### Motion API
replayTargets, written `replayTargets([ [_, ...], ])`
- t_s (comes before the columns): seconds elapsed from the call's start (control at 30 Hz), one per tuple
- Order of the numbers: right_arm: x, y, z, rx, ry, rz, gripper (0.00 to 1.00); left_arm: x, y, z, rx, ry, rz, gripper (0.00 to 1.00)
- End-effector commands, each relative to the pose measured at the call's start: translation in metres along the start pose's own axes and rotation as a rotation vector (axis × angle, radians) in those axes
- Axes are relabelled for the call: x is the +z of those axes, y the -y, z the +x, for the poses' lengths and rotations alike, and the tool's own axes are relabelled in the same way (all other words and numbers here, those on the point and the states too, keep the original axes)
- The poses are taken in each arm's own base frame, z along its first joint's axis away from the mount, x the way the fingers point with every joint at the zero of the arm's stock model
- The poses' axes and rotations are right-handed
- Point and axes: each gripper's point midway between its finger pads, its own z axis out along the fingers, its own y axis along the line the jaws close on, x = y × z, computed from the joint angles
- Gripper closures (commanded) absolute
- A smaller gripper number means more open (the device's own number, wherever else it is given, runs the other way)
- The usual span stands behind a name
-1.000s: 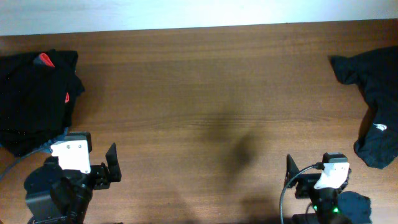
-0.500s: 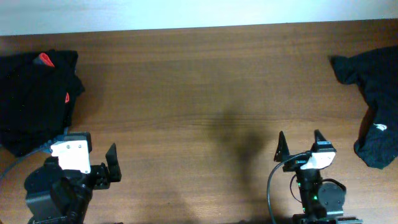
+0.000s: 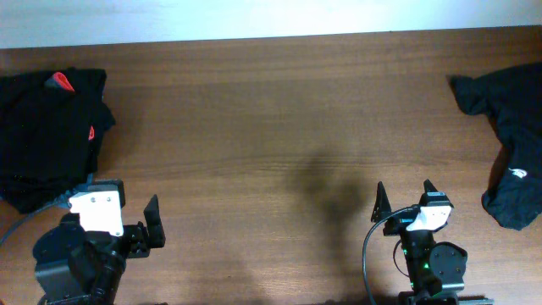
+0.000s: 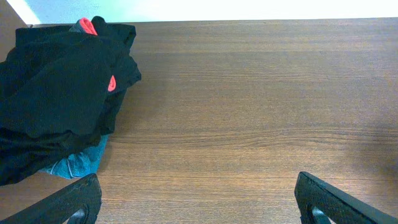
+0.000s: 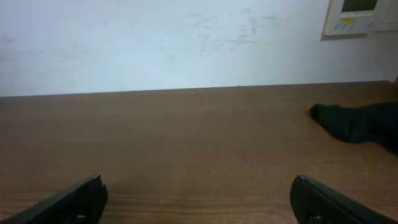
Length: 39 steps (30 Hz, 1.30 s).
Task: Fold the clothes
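- Above the table (image 3: 271, 110), overhead view: the left gripper (image 3: 144, 225) and the right gripper (image 3: 404, 196) are both sitting at the near edge, jaws spread wide and carrying nothing.
- The clothes are lying in two places. A black pile (image 3: 47, 135) is sitting ahead and left of the left jaws, near them. A loose garment (image 3: 508, 127) with a small white print is lying ahead and well off to the right of the right jaws.
- Left wrist view: the jaws are gaping over bare wood. The black pile is showing ahead-left with red-orange patches on it, and a blue cloth (image 4: 78, 163) is poking out beneath it.
- Right wrist view: the jaws are released with only wood between them. One corner of the loose garment is showing ahead-right, well apart.
- Step, my reading: no fold is underway and the loose garment is waiting. The next move is calling for the right arm to reach ahead-right, pinch an edge, and drag the cloth to the open middle for spreading.
- Surface and room: the brown wood-grain top is catching soft arm shadows mid-table. A pale wall (image 5: 155, 37) is rising behind the far edge, carrying a wall panel (image 5: 360, 15).
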Motion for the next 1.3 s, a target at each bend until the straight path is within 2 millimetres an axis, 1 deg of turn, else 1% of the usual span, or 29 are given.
replayTargets([
  [0.0, 0.000, 0.003, 0.002, 0.005, -0.002, 0.017, 0.01, 0.000, 0.002, 0.001, 0.008, 0.000, 0.013, 0.01],
  [0.37, 0.000, 0.003, 0.002, 0.005, -0.002, 0.017, 0.01, 0.000, 0.002, 0.001, 0.008, -0.001, 0.013, 0.01],
  [0.53, 0.000, 0.003, 0.002, 0.005, -0.002, 0.017, 0.01, -0.011, 0.012, 0.000, 0.037, 0.044, 0.045, 0.01],
  [0.57, 0.000, 0.003, 0.002, 0.005, -0.002, 0.016, 0.01, -0.011, 0.007, 0.004, 0.078, 0.033, 0.010, 0.01],
  [0.6, 0.000, 0.003, 0.002, 0.005, -0.002, 0.017, 0.01, -0.009, 0.002, 0.014, 0.094, 0.012, -0.020, 0.01],
  [0.63, 0.000, 0.003, 0.002, 0.005, -0.002, 0.017, 0.01, -0.007, 0.004, 0.019, 0.096, 0.011, -0.013, 0.01],
  [0.73, 0.000, 0.003, 0.002, 0.005, -0.002, 0.017, 0.01, 0.006, 0.010, 0.038, 0.108, 0.033, 0.015, 0.01],
  [0.8, 0.000, 0.003, 0.002, 0.005, -0.002, 0.017, 0.01, 0.021, 0.015, 0.048, 0.116, 0.082, 0.031, 0.01],
  [0.87, 0.000, 0.003, 0.002, 0.005, -0.002, 0.017, 0.01, 0.036, 0.017, 0.054, 0.120, 0.149, 0.036, 0.01],
  [1.03, 0.000, 0.003, 0.002, 0.005, -0.002, 0.017, 0.01, 0.058, 0.021, 0.059, 0.126, 0.307, 0.048, 0.01],
  [1.17, 0.000, 0.003, 0.002, 0.005, -0.002, 0.017, 0.01, 0.069, 0.020, 0.056, 0.107, 0.450, 0.039, 0.01],
  [1.27, 0.000, 0.003, 0.002, 0.005, -0.002, 0.017, 0.01, 0.073, 0.020, 0.054, 0.098, 0.535, 0.035, 0.01],
])
